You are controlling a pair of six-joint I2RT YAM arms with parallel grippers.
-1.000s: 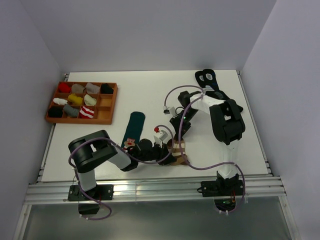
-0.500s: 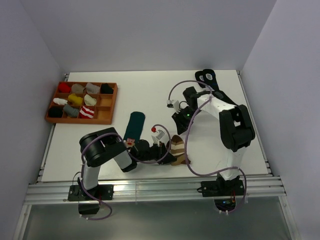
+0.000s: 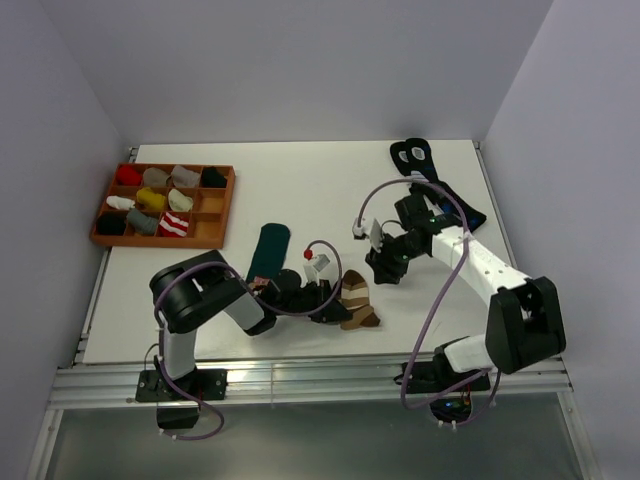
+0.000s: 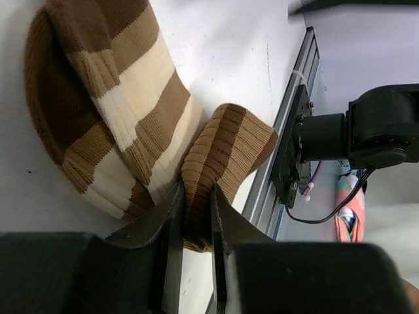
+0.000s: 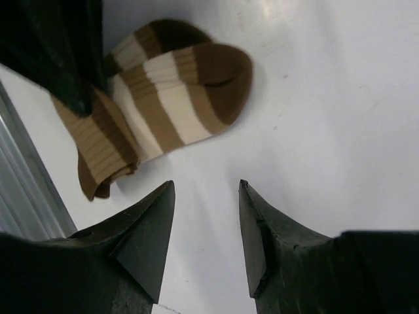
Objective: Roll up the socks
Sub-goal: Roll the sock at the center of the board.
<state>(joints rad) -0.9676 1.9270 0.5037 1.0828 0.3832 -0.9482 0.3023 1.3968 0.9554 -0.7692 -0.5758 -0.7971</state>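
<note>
**A:** How many socks are loose on the white table (image 3: pixel 300 190)?

**B:** Two brown socks (image 4: pixel 131 111), soft knit with cream stripes, folded over near the front edge. One flat dark green sock (image 3: pixel 268 250) lies just left of them. Black socks (image 3: pixel 412 153) sit at the far right edge.

**A:** And the arms?

**B:** There are two. The left gripper (image 4: pixel 195 203) is clenched on the brown socks' ribbed cuffs. The right gripper (image 5: pixel 206 186) hangs just beside those socks, its pointed jaws apart and holding nothing.

**A:** The tray (image 3: pixel 160 242)?

**B:** It is wooden and divided, and I count ten rolled bundles in it.
</note>
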